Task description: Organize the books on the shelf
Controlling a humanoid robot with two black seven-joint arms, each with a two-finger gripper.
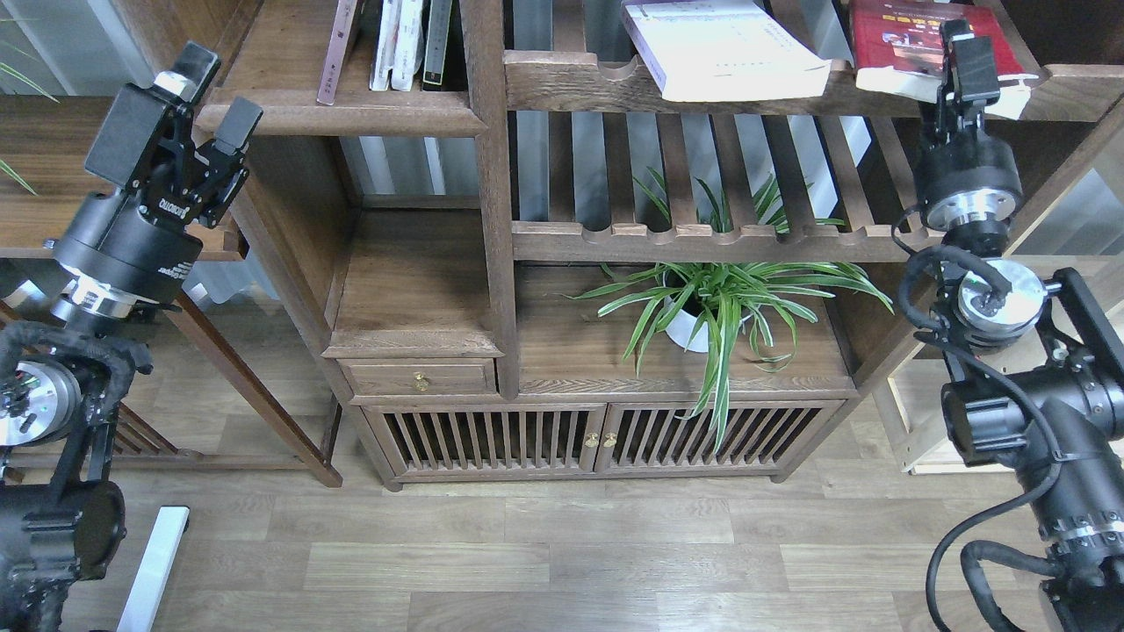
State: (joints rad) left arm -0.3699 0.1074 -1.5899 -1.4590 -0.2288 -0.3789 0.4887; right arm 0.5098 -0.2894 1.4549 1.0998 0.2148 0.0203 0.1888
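The white book (720, 48) lies flat on the upper slatted shelf, overhanging its front rail. The red book (904, 39) lies on the same slatted shelf at the right. My right gripper (966, 61) is at the red book's near edge, one finger over the cover; I cannot tell whether it grips. My left gripper (219, 95) is open and empty, just left of the front corner of the solid dark-brown shelf (351, 116). Thin upright books (404, 44) stand on that shelf. The maroon book is the leftmost of them.
A potted spider plant (711, 307) stands in the lower right bay. A small drawer (420, 377) and slatted doors (597, 439) are below. A dark side table (35, 193) is at the left, and a pale wood rack (913, 439) at the right.
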